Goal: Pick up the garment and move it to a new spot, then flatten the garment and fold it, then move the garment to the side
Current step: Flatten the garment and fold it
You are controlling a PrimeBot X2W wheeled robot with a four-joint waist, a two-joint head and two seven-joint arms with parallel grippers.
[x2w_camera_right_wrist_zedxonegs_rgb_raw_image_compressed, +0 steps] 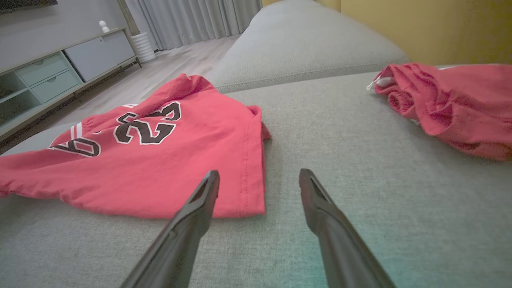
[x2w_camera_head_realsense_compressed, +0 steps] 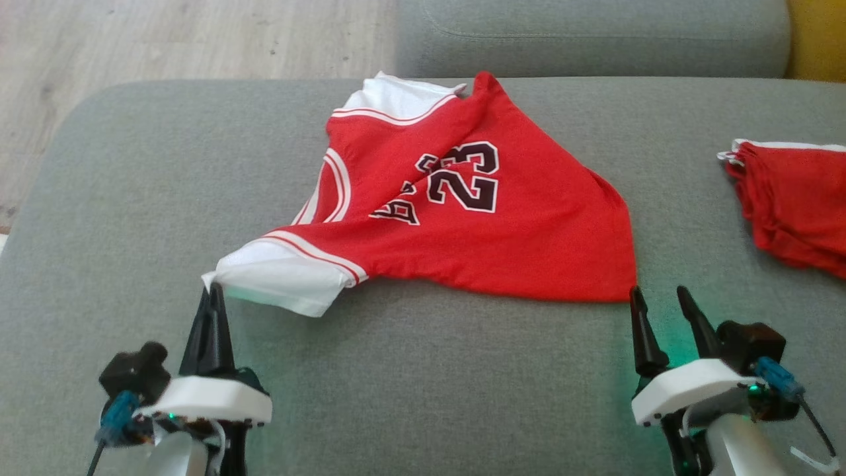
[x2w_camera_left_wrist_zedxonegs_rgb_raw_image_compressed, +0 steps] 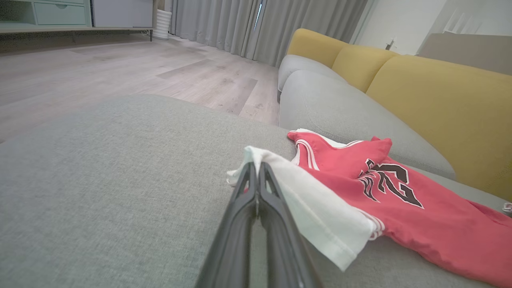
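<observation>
A red jersey (x2w_camera_head_realsense_compressed: 476, 218) with white sleeves and a black "23" lies partly spread and creased on the grey cushion (x2w_camera_head_realsense_compressed: 429, 370). My left gripper (x2w_camera_head_realsense_compressed: 213, 291) is shut on the tip of its near white sleeve (x2w_camera_left_wrist_zedxonegs_rgb_raw_image_compressed: 304, 204), which is pulled toward me. The right gripper (x2w_camera_head_realsense_compressed: 657, 295) stands open just in front of the jersey's near right hem corner (x2w_camera_right_wrist_zedxonegs_rgb_raw_image_compressed: 252, 200), fingertips (x2w_camera_right_wrist_zedxonegs_rgb_raw_image_compressed: 210, 180) apart and holding nothing. In the right wrist view the number print (x2w_camera_right_wrist_zedxonegs_rgb_raw_image_compressed: 144, 126) faces up.
A second red garment (x2w_camera_head_realsense_compressed: 793, 205) lies bunched at the cushion's right edge. A further grey cushion (x2w_camera_head_realsense_compressed: 595, 33) and yellow backrest (x2w_camera_left_wrist_zedxonegs_rgb_raw_image_compressed: 440, 100) lie beyond. Wooden floor (x2w_camera_head_realsense_compressed: 165, 39) is off the far left edge; a cabinet (x2w_camera_right_wrist_zedxonegs_rgb_raw_image_compressed: 60, 72) stands by the wall.
</observation>
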